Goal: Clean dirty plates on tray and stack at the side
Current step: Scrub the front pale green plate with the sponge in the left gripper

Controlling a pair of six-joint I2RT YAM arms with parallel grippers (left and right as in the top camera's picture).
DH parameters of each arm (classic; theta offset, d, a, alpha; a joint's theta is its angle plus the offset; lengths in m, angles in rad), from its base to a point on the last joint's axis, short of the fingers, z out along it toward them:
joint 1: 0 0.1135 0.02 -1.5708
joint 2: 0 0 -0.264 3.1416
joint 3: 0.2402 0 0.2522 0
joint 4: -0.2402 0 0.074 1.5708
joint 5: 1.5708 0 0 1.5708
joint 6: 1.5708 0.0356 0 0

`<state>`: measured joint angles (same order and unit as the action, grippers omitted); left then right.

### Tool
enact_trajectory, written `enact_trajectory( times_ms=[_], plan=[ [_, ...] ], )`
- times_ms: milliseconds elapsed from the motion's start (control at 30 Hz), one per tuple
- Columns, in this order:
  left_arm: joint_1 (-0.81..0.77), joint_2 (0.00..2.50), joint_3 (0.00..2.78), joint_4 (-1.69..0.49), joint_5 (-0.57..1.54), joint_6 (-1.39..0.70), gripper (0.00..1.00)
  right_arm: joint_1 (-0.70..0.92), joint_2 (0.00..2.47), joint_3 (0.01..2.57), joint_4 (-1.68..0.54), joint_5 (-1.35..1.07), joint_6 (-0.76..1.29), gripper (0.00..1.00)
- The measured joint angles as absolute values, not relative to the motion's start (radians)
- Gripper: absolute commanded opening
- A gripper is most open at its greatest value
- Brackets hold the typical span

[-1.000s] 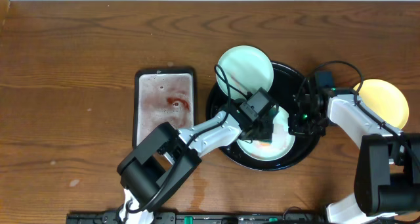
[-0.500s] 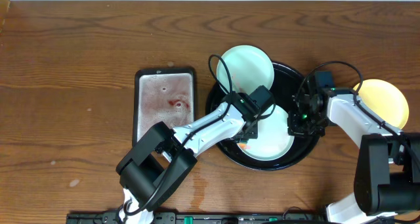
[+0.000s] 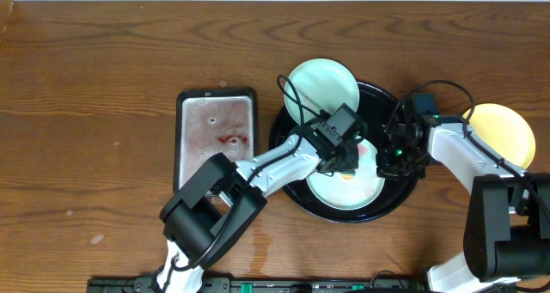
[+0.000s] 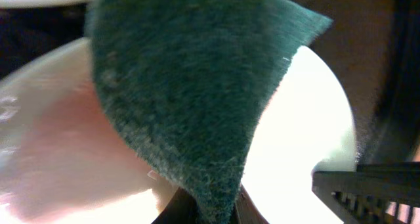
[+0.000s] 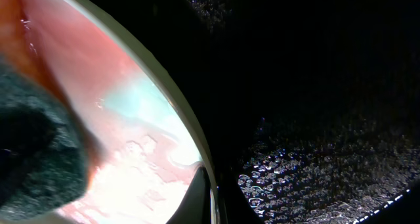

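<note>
You're mid-scrub here. Left gripper [image 3: 345,158] is clamped on the green scouring pad [image 4: 190,92], pressing it onto the mint plate [image 3: 359,188] in the round black tray [image 3: 344,217]. Right gripper [image 3: 394,164] pinches that plate's rim. The red smear [image 5: 131,152] means it probably needs more wipes before you stack it by the yellow plate [image 3: 503,130].

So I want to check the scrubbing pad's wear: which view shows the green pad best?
The left wrist view: the green pad dominates the frame, fibres sharp, pinched in the left end effector over the plate. The right wrist view catches only a blurred dark corner at lower left. Overhead, the left arm hides it.
</note>
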<state>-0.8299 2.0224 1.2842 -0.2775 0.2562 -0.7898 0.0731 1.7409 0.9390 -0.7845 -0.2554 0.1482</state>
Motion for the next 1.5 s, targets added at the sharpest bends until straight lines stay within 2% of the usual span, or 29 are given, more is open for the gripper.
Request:
enact_trajectory(
  times_ms=[233,467,633,767,867,1167,1500],
  plan=[
    [-0.880,2.035,1.284,-0.241,0.270,-0.781,0.08,0.073,1.741,0.939,-0.783,-0.255,0.148,0.01],
    [-0.957,2.039,1.284,-0.250,0.323,-0.676,0.08,0.072,1.741,0.939,-0.781,-0.257,0.145,0.01],
    [-0.941,2.039,1.285,-0.268,0.343,-0.657,0.07,0.073,1.741,0.939,-0.780,-0.255,0.145,0.01],
    [-0.903,2.038,1.298,-0.363,0.346,-0.657,0.08,0.073,1.741,0.939,-0.780,-0.255,0.145,0.01],
    [-0.874,2.027,1.314,-0.459,0.278,-0.657,0.07,0.073,1.741,0.939,-0.779,-0.255,0.145,0.01],
    [-0.850,2.009,1.362,-0.700,-0.106,-0.653,0.08,0.073,1.742,0.939,-0.770,-0.265,0.145,0.01],
    [-0.865,2.021,1.504,-0.879,-0.253,-0.655,0.07,0.077,1.744,0.939,-0.765,-0.276,0.145,0.01]
  ],
)
